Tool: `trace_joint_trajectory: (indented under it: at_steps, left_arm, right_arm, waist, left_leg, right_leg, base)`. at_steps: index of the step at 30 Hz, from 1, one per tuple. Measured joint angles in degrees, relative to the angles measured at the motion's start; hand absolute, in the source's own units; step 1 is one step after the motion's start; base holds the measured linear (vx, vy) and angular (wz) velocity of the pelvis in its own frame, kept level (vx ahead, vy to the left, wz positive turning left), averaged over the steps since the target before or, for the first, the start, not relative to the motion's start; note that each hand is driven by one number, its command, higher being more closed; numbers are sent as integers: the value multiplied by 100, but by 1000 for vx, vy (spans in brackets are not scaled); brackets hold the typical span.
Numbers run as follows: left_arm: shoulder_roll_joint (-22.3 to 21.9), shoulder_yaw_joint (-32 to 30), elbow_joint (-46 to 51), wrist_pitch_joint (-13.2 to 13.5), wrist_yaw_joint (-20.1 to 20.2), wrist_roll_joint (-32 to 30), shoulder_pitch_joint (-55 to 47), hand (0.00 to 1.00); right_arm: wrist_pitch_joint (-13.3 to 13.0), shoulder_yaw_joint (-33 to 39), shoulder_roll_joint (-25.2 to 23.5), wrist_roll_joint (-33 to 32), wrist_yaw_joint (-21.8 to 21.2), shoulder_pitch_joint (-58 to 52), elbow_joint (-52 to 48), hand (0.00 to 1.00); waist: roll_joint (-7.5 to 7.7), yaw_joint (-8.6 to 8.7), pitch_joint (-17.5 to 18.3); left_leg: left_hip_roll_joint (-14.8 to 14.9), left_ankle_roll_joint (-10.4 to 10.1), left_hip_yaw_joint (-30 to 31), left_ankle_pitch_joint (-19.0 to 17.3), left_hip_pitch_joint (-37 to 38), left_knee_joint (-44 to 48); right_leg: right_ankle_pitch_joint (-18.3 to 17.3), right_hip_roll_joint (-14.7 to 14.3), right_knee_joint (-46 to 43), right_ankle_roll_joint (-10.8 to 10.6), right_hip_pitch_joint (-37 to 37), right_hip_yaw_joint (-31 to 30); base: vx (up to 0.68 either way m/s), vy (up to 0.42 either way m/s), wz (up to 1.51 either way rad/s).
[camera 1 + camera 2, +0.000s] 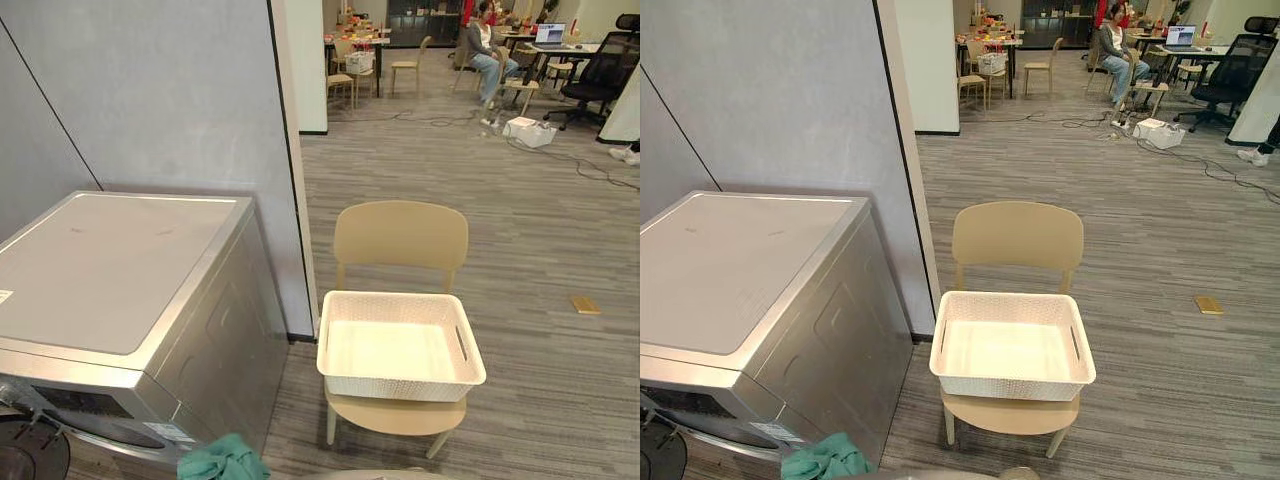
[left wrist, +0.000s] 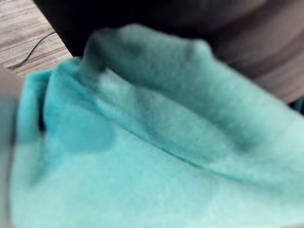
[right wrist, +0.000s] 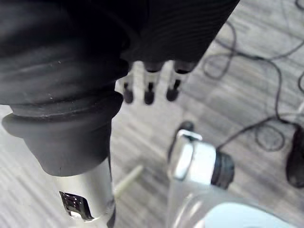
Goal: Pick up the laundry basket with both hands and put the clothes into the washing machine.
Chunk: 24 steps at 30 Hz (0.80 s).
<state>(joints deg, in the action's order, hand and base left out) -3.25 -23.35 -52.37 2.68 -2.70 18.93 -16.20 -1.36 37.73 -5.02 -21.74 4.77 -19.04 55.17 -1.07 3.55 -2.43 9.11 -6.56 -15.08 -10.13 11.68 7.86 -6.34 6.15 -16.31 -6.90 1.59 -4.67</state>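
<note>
The right hand (image 3: 149, 90) hangs with fingers straight and slightly apart, touching nothing. A teal cloth (image 1: 222, 460) bunches by the front corner of the washing machine (image 1: 120, 270). The left hand grips it. Right of the machine, the empty white laundry basket (image 1: 400, 385) sits on a beige chair (image 1: 400, 235), its long axis side to side and its 2 handle slots at the short ends.

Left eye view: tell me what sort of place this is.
Likely an open office, not a home: a laptop on a desk and a black office chair at the back, while a washing machine stands by a grey partition.
</note>
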Motion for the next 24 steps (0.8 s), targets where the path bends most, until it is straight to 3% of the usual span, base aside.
trace_joint_trajectory:
  at_steps: [3,5,7,9,10,12,13,16,17,18,19,20,21,24]
  left_arm:
    - [15,16,1,5,15,-151,137,100]
    - [107,32,-1,21,13,-163,310,100]
    - [245,138,3,40,2,-164,550,100]
    - [289,207,4,39,-7,-167,630,100]
    - [344,270,7,41,1,-196,651,100]
    - [321,379,4,48,-6,-407,829,100]
    - [332,377,0,53,-10,-454,855,100]
    - [358,306,-76,43,-137,-517,902,100]
    - [360,281,-138,42,-155,-525,925,100]
    - [358,256,-233,31,-188,-561,969,100]
    - [383,240,-299,14,-247,-567,987,100]
    - [463,249,-311,-1,-268,-608,988,100]
    - [483,263,-311,-4,-269,-612,1003,100]
    - [549,561,-311,-4,-256,-616,1187,100]
  right_arm:
    - [6,-653,130,222,-1,145,41,0]
    - [8,-1162,303,447,-6,272,120,0]
    - [39,-1645,451,941,-25,669,208,0]
    - [25,-1746,538,1253,-134,997,202,0]
    - [13,-1747,550,1372,-151,1070,195,0]
    - [-6,-1877,720,1762,-256,1264,165,0]
    - [10,-1861,721,1787,-269,1312,192,0]
    - [46,-1647,655,1777,-226,1313,210,0]
    - [65,-1572,641,1762,-208,1303,213,0]
    - [71,-1486,646,1717,-178,1286,246,0]
    - [93,-1320,587,1698,-140,1297,344,0]
    - [133,-1276,513,1526,-124,1259,414,0]
    - [166,-1274,487,1483,-123,1241,412,0]
    - [196,-1277,519,1279,-125,1242,289,0]
  waist:
    - [103,-146,-78]
    - [164,-138,-120]
    - [257,-149,-336]
    - [341,-185,-465]
    - [397,-171,-526]
    - [258,-143,-595]
    - [257,-178,-589]
    - [241,-231,-579]
    - [227,-231,-573]
    - [140,-224,-544]
    - [195,-249,-539]
    - [322,-243,-427]
    - [351,-240,-375]
    - [193,-257,-344]
  left_leg:
    - [-9,-67,227,83,-127,61]
    - [-39,-106,677,136,-584,306]
    - [-38,-197,1396,337,-1272,581]
    - [-13,-232,1662,712,-1383,236]
    - [36,-248,1592,728,-1413,299]
    - [317,169,1067,386,-1780,1527]
    - [581,246,796,269,-1775,1751]
    - [1222,281,325,187,-1650,1825]
    - [1301,271,258,184,-1570,1687]
    - [1302,-26,176,67,-1446,1351]
    - [1184,-286,-52,78,-1397,1217]
    - [1030,-299,-166,62,-1479,1218]
    - [977,-295,-192,11,-1575,1326]
    - [1000,-28,-261,-544,-2370,2490]
  right_leg:
    - [-138,35,-322,79,109,166]
    - [-275,120,-576,135,309,524]
    - [-473,240,-987,293,630,1158]
    - [-555,412,-1115,422,684,1647]
    - [-561,491,-1103,506,706,1837]
    - [-492,737,-980,512,446,2736]
    - [-409,758,-781,405,341,3072]
    - [-145,748,-453,191,275,3332]
    - [-87,736,-395,149,276,3315]
    - [19,709,-281,77,276,3271]
    - [222,742,29,-68,275,3100]
    - [523,790,492,-129,231,3061]
    - [676,816,691,-148,239,3037]
    - [1500,841,1313,-141,300,2952]
  base:
    - [-57,-63,35]
    - [-112,-119,109]
    - [-152,-188,144]
    - [-161,-187,121]
    - [-138,-204,169]
    - [-187,-149,218]
    - [-217,-31,167]
    - [-132,111,81]
    - [-96,211,46]
    - [-127,270,22]
    - [-142,339,14]
    - [-96,302,1]
    - [-49,298,-12]
    - [-62,321,-22]
